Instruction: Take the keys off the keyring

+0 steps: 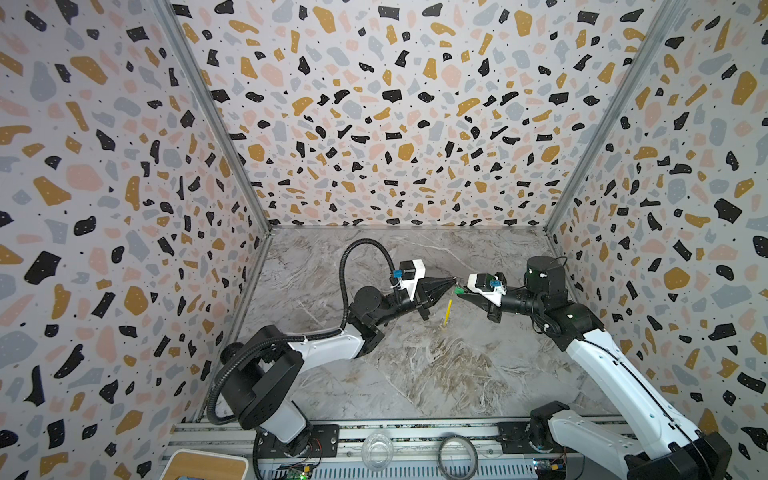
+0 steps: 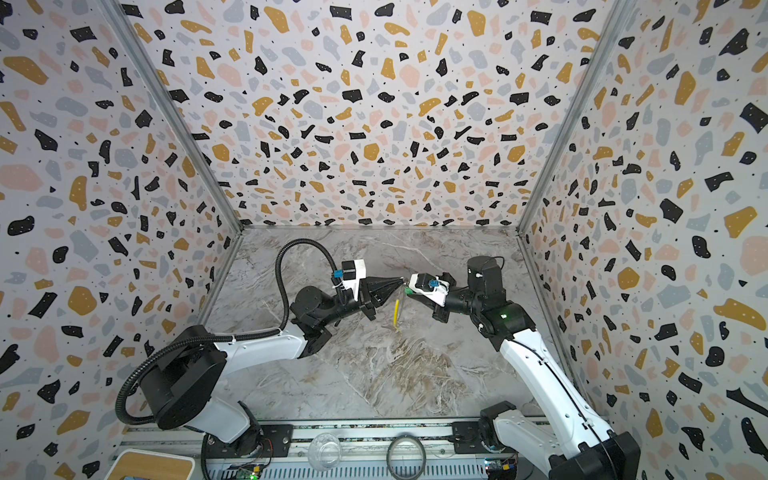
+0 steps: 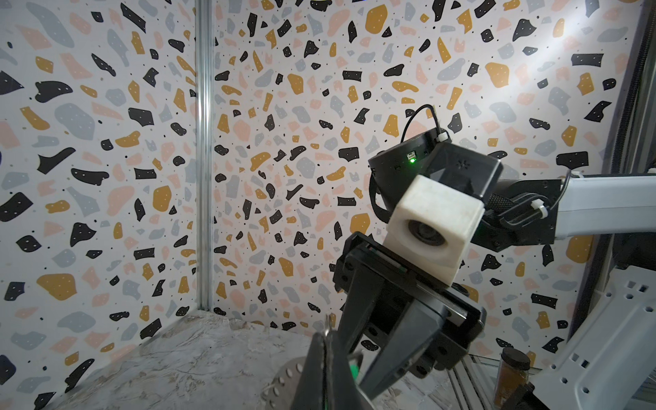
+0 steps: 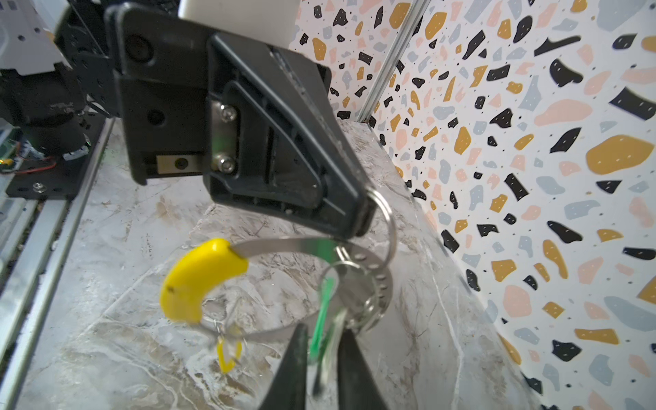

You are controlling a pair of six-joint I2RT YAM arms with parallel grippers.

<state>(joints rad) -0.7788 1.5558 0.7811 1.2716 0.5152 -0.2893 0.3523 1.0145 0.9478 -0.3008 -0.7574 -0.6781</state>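
Silvery keyring (image 4: 284, 245) hangs clenched in the left gripper (image 4: 358, 222). Below the keyring, the right gripper (image 4: 323, 332) flanks the green-tagged key (image 4: 326, 301); I cannot tell whether it grips.

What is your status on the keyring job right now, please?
Left gripper shut on keyring, in midair. Right gripper jaws straddle green-tagged key, grip unclear. Yellow-tagged key hangs on keyring. No obstruction seen.

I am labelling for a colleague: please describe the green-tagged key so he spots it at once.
Above the grey marble table, the left gripper holds a large silvery keyring with a yellow sleeve. From it a small silvery key hangs inside the right gripper. Its plastic tag is green; the other key's is yellow.
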